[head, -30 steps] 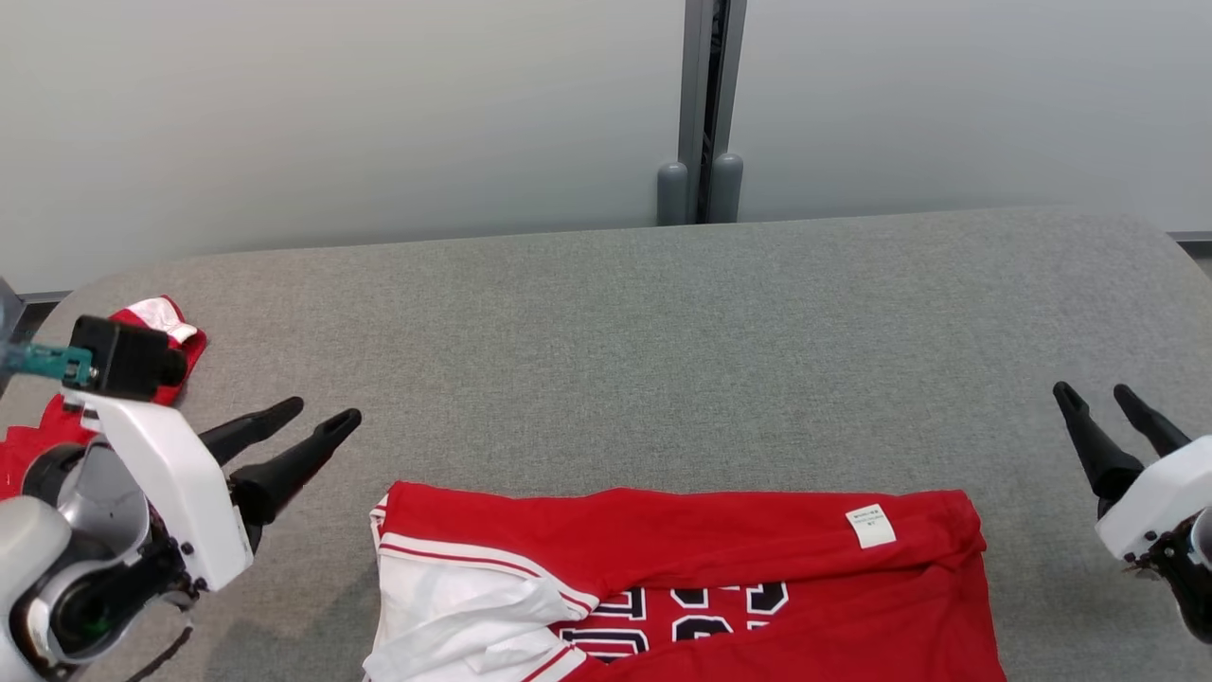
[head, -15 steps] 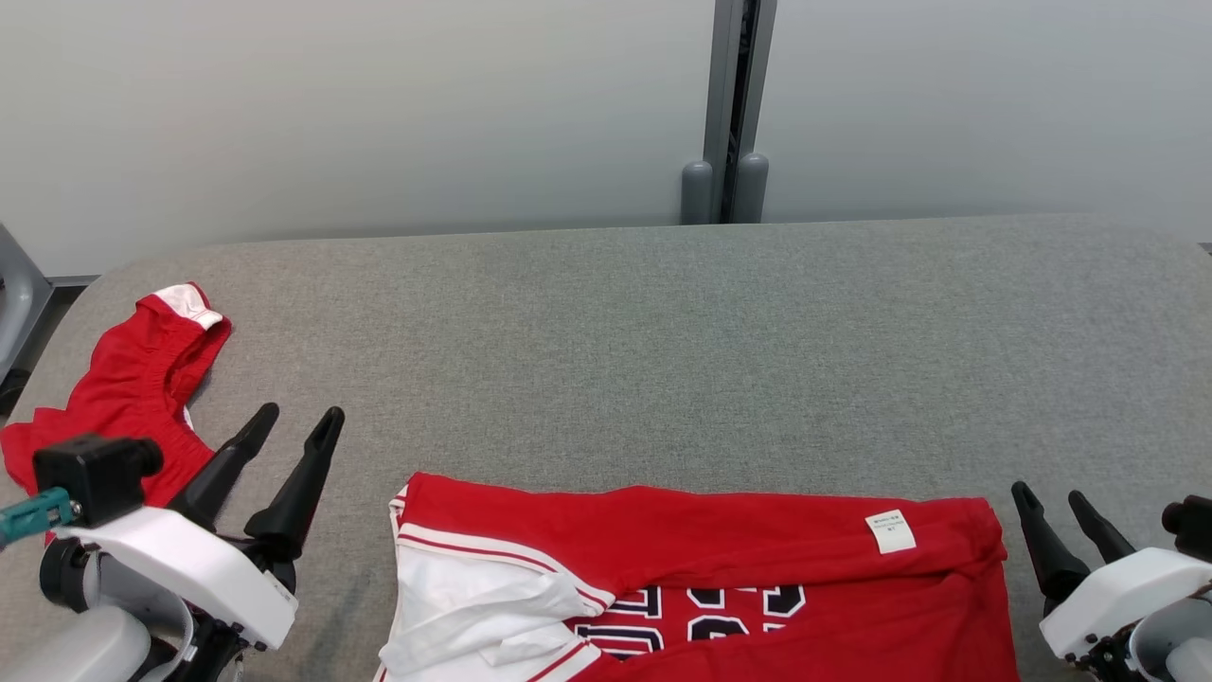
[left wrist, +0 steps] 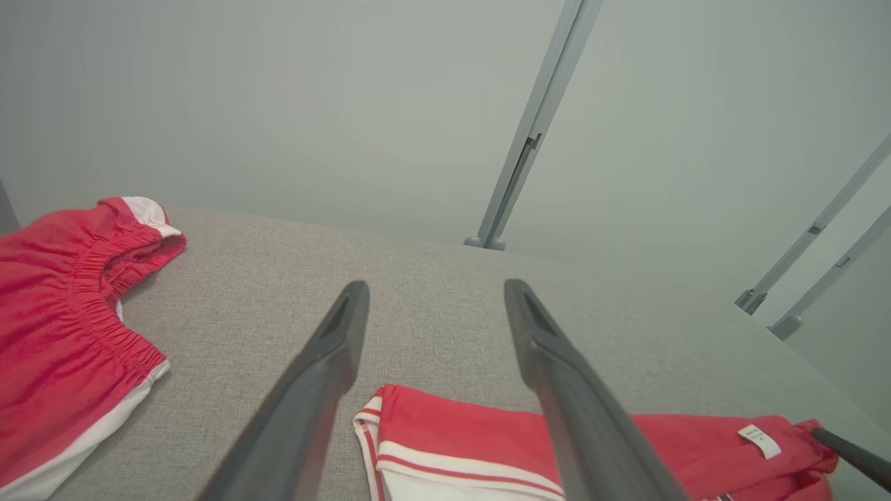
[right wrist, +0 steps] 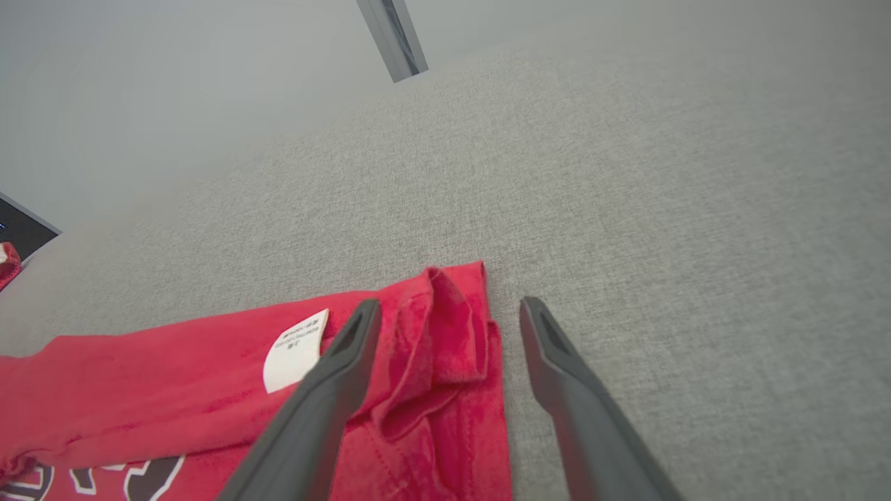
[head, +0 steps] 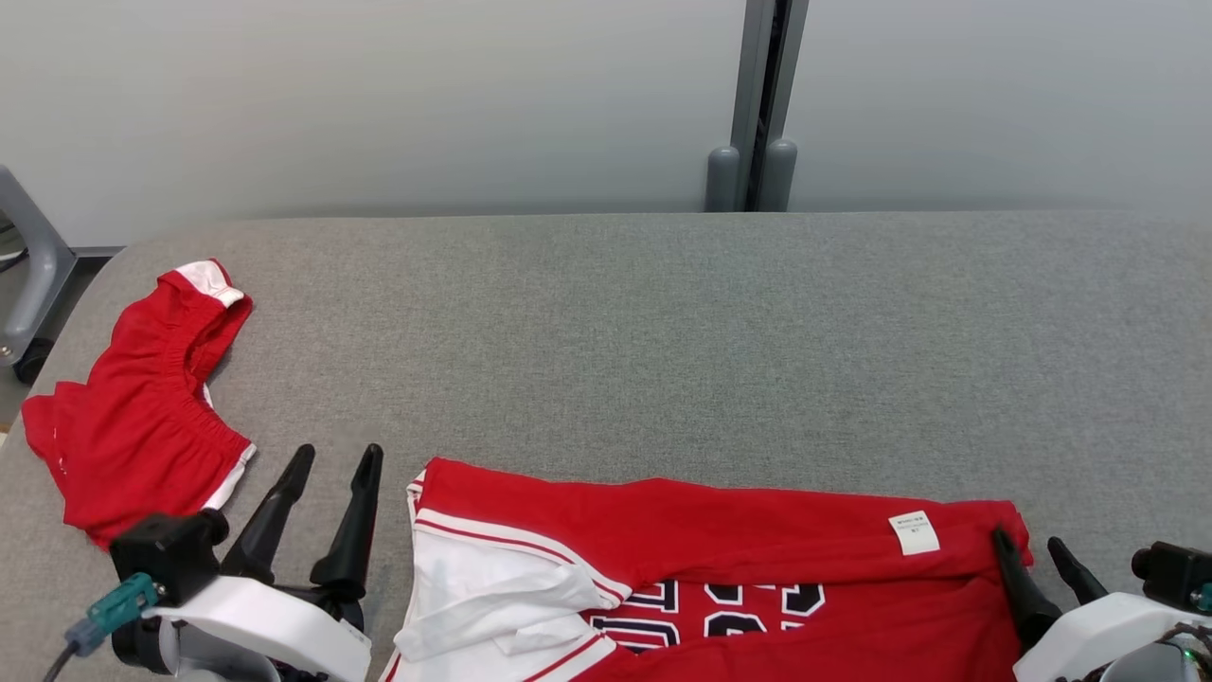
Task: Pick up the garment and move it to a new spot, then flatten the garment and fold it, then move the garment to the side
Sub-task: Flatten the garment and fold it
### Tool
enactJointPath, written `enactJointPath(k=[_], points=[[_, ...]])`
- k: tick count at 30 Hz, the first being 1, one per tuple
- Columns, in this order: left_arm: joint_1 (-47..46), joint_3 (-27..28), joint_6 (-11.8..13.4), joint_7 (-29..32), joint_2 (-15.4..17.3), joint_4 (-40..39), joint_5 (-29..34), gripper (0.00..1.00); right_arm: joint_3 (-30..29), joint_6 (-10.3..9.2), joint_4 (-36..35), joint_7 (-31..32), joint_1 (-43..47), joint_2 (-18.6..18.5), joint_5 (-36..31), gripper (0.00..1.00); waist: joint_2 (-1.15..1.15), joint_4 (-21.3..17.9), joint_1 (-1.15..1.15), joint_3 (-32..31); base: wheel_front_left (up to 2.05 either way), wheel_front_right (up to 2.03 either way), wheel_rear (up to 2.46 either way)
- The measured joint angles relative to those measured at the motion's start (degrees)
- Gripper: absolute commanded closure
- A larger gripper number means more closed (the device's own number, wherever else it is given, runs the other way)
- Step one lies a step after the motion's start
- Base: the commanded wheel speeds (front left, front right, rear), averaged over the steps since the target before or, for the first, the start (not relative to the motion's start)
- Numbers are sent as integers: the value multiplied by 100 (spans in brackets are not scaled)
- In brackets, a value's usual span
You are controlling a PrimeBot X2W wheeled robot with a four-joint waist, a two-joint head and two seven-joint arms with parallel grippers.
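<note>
The garment [head: 720,540] is a red jersey with white trim and dark numbers, lying folded along the near edge of the grey table [head: 663,332]. A white label [head: 914,532] sits near its right end. My left gripper [head: 338,452] stands open just left of the jersey's left corner, with nothing between its fingers. In the left wrist view the left gripper [left wrist: 437,285] points out nearly level over the bare table. My right gripper [head: 1024,538] is open at the jersey's right edge. In the right wrist view the right gripper [right wrist: 450,303] straddles the bunched right corner [right wrist: 445,334].
Red shorts [head: 133,417] with white trim lie crumpled at the table's left end, close to my left arm. A grey post [head: 757,104] runs up the wall behind the table. A grey frame [head: 33,265] stands off the left end.
The camera has turned left, shifting the whole picture right. My left arm drew back and its fingers now point forward. My right gripper came in to the jersey's right corner.
</note>
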Motion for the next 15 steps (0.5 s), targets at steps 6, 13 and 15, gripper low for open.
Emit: enactJointPath(k=[6,13,15], points=[[94,102,-159,-1,-424,315,487,0,-58,0,282,231,26,162,-40,0,0,61,0,90,0,0,0],[167,190,-420,-1,-664,634,725,0,-147,3,445,490,75,256,156,0,0,95,0,151,0,0,0],[166,197,-455,-1,-690,700,770,0,-186,14,494,489,67,275,202,0,0,97,0,162,0,0,0]])
